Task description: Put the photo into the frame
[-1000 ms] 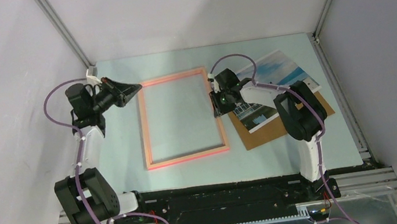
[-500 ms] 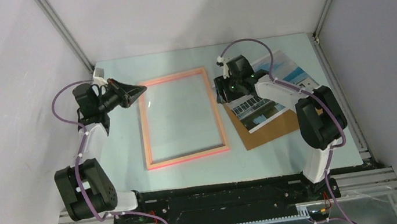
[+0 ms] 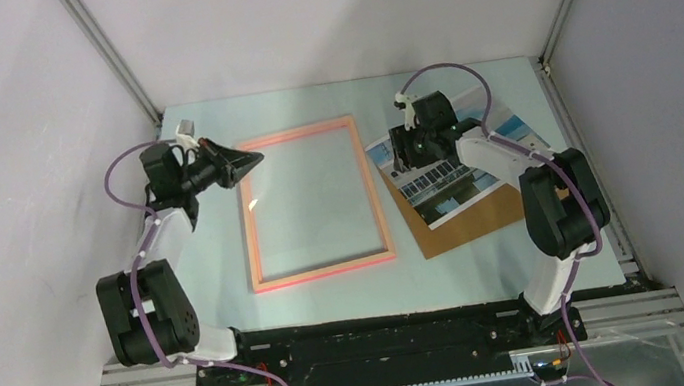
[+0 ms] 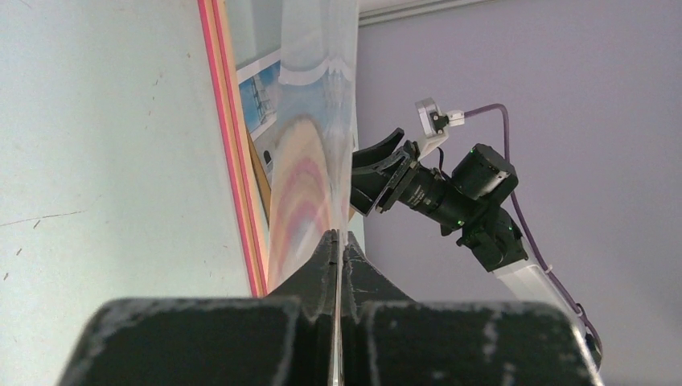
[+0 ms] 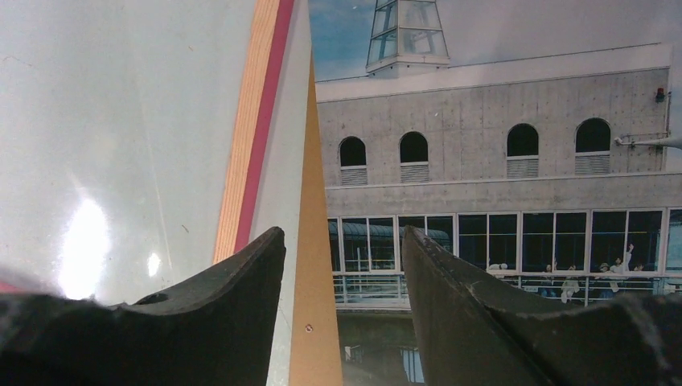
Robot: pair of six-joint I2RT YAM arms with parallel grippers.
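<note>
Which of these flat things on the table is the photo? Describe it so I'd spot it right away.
Start at the pale table and find the pink-orange frame lying near its middle. Just right of that, the photo lies tilted on a plain brown backing board. It is the only printed sheet: a grey building with arched windows under blue sky.

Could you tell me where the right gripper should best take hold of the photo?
Probably the edge nearest the frame, from above. The photo lies flat on the brown board, and its far corner seems to overhang the board, a free lip. The right gripper hovers over it, jaws open.
</note>
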